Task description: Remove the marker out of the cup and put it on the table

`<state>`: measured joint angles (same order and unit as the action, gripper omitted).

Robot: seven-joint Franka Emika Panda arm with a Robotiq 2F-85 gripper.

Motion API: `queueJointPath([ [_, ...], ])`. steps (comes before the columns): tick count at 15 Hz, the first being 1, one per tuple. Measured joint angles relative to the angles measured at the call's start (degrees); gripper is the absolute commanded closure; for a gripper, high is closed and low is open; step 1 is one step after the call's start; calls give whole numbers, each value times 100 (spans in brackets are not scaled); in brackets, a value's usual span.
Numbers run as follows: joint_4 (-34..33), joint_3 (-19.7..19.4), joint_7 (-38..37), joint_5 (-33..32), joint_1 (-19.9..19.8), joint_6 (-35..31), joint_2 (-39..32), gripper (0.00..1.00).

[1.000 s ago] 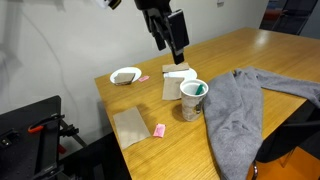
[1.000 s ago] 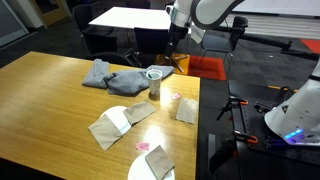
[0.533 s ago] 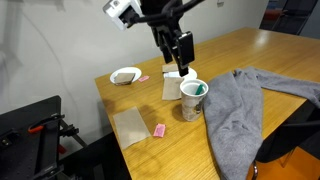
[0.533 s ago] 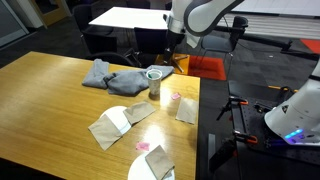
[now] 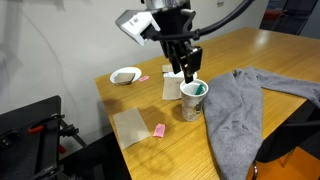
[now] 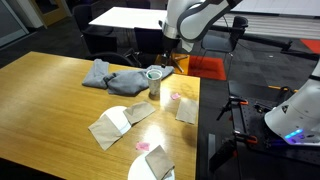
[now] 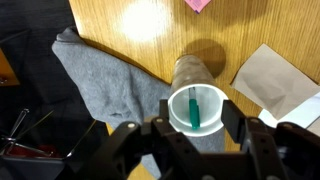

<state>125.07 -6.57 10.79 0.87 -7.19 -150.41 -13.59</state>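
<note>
- Black fingers (image 7: 163, 118) of the hand (image 7: 198, 126) stand part open at the bottom of the wrist view, one on either side of the cup's mouth, holding nothing.
- In an exterior view the hand (image 5: 189, 70) hangs just above the cup, pointing down, not yet touching it.
- Teal, the marker (image 7: 195, 108) sits inside the cup (image 7: 188, 72), close to the middle of its round opening.
- From above, the marker shows as a short bar running up and down the frame. I judge that its long axis is close to vertical and that it leans a little toward the rim.
- In an exterior view its top (image 5: 201, 90) peeks out at the right side of the cup's mouth.
- The step in hand looks like the descent to grasp:
  - Centre the fingers on the marker's top rather than on the cup.
  - Narrow them enough to pass inside the rim.
  - Close across the marker's thin width.
  - Lift straight along its axis so the light paper cup is not tipped or dragged.
- Grey cloth (image 7: 105, 85) lies bunched against the cup on its left in the wrist view.
- A tan napkin (image 7: 275, 80) lies at the right.
- Bare wood of the surface (image 7: 110, 30) in the upper part of the wrist view offers room to lay the marker down flat.
</note>
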Motion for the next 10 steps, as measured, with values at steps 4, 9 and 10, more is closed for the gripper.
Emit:
queueJointPath([
  [4,-160,13,85,1,-38,-4,-220,57],
  [9,-291,86,153,14,-86,-65,-413,60],
  [10,-307,119,161,25,-104,-111,-445,60],
])
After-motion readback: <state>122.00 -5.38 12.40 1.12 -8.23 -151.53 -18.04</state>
